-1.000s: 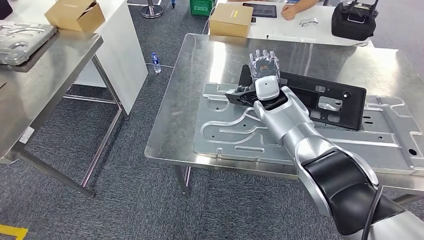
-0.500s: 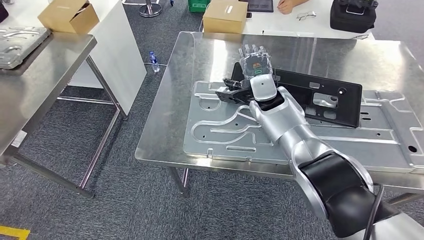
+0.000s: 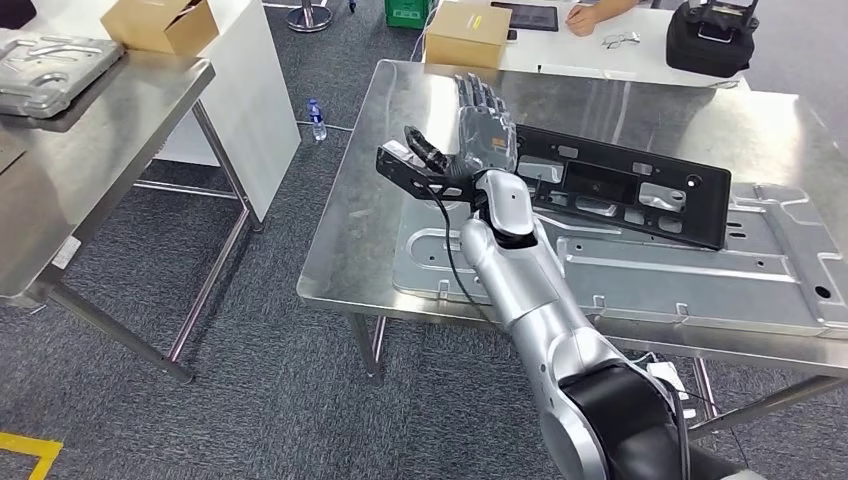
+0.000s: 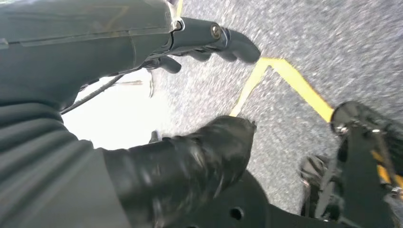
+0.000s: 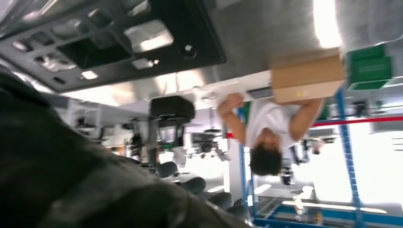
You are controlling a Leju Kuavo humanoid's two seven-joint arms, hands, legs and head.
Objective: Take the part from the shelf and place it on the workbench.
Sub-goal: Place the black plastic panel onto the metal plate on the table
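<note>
Here steel workbench on grey carpet

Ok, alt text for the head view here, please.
The robot's right hand is raised, fingers spread, above a steel workbench, holding nothing. Beside it, a long black part lies on a silver stamped panel; a cardboard box sits beyond.

My right hand is dark grey on a silver arm. The part is black, lying on a shiny silver plate and steel bench. The carpet is speckled grey with a yellow stripe. The boxes are tan; the crate is green.
</note>
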